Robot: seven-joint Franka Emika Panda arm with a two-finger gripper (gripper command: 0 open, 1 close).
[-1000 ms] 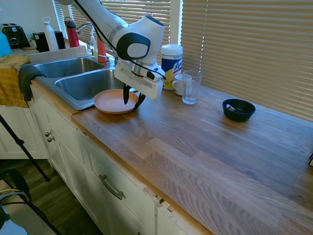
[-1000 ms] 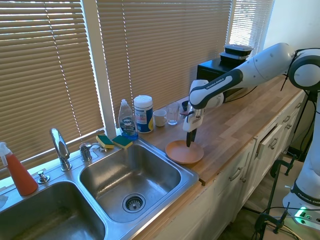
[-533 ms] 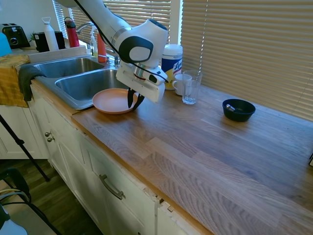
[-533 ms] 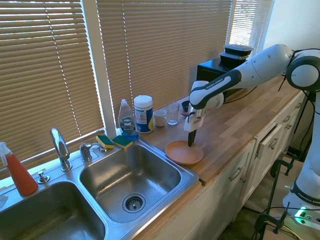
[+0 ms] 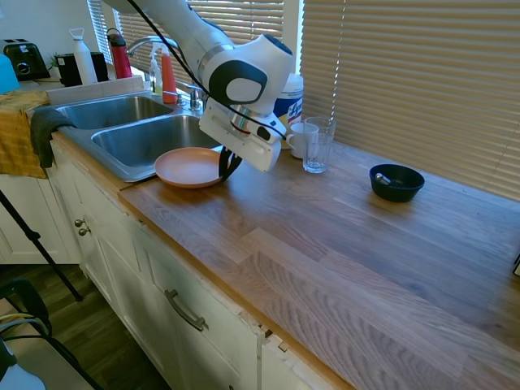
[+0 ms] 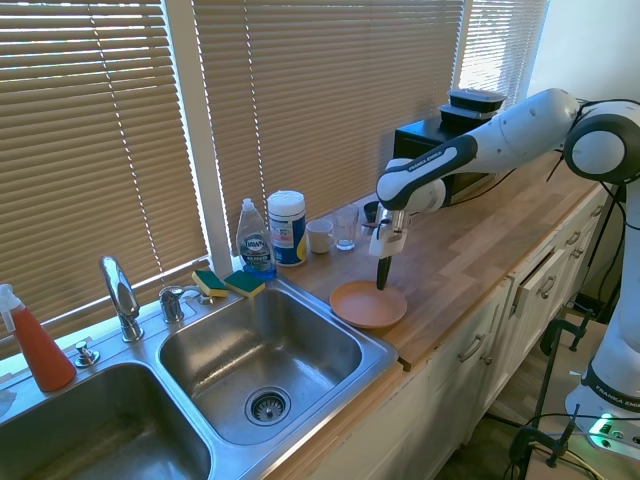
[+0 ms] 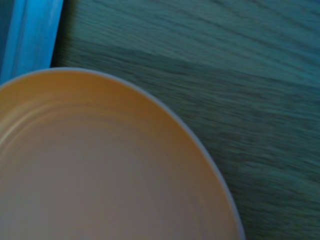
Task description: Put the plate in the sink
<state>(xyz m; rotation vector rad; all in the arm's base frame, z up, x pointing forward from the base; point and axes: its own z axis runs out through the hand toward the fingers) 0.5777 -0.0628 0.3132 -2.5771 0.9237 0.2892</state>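
The round salmon-orange plate (image 5: 189, 167) lies flat on the wooden countertop (image 5: 341, 236), at its edge beside the stainless-steel double sink (image 6: 255, 350). I judge it stiff, light, glossy and breakable, so I'd pinch the raised rim. My white arm's black two-finger gripper (image 5: 228, 165) sits at that rim; it's clamped.

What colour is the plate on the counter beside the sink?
Salmon-orange, plain; the plate shows best in the second exterior view.
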